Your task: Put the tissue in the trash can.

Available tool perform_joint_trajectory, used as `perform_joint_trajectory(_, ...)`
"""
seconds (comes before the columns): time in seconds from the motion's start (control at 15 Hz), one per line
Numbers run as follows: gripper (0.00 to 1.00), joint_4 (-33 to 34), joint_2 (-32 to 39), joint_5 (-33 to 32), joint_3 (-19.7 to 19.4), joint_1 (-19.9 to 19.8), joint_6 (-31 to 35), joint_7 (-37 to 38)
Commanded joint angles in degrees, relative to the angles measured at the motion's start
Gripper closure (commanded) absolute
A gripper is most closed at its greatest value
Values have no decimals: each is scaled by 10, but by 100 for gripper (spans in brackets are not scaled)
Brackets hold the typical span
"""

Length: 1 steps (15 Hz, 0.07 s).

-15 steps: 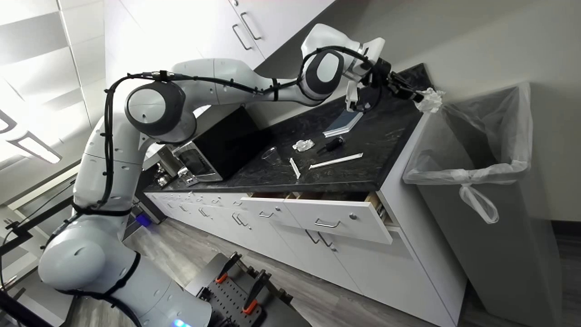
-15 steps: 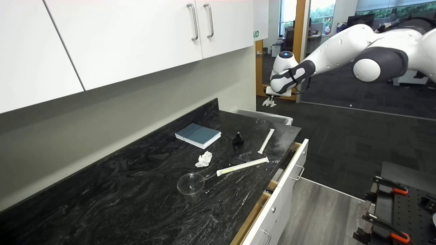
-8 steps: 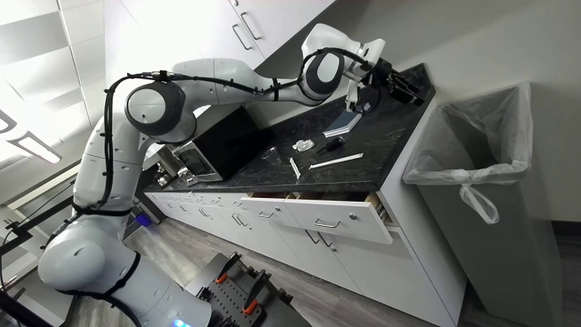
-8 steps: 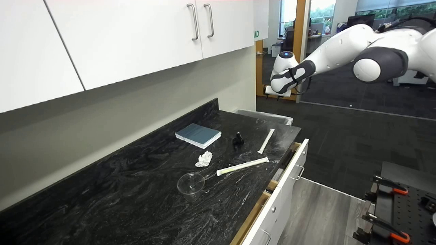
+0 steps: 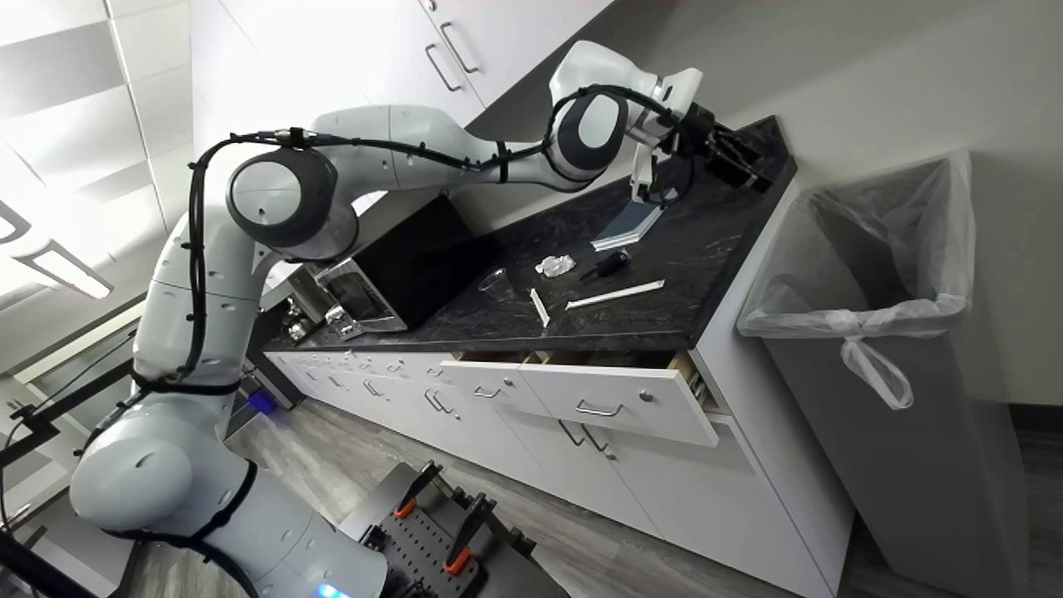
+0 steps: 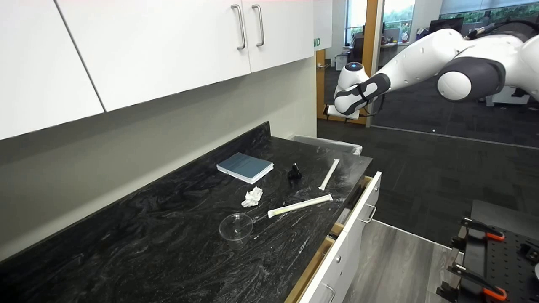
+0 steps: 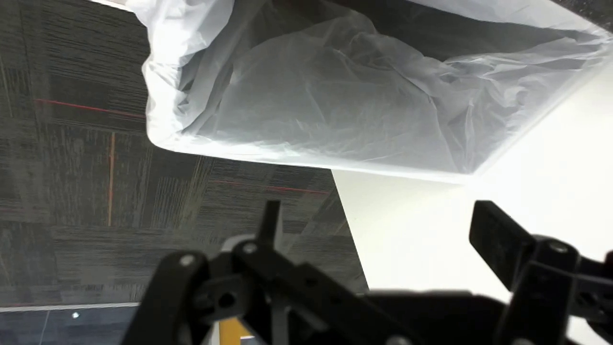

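End effector (image 7: 378,215): black, two-fingered, fingers (image 7: 500,242) spread wide apart; it hangs raised near the trash can (image 5: 897,465). Trash can: grey, upright beside the end of the cabinet (image 5: 776,448), lined with a translucent bag (image 7: 316,100) folded over the rim; its bottom is hidden, so contents cannot be told. Tissue (image 6: 252,197): one white, crumpled, resting on the black surface (image 6: 147,240) between the blue-covered book (image 6: 245,166) and a clear cup (image 6: 236,229). Also on the surface: two slender white strips (image 6: 300,205), one small black object (image 6: 294,172). Drawers (image 5: 614,403): two, pulled partly out.
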Motion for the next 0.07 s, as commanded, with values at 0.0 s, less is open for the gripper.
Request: perform_joint_trajectory(0.0, 0, 0, 0, 0, 0, 0, 0, 0)
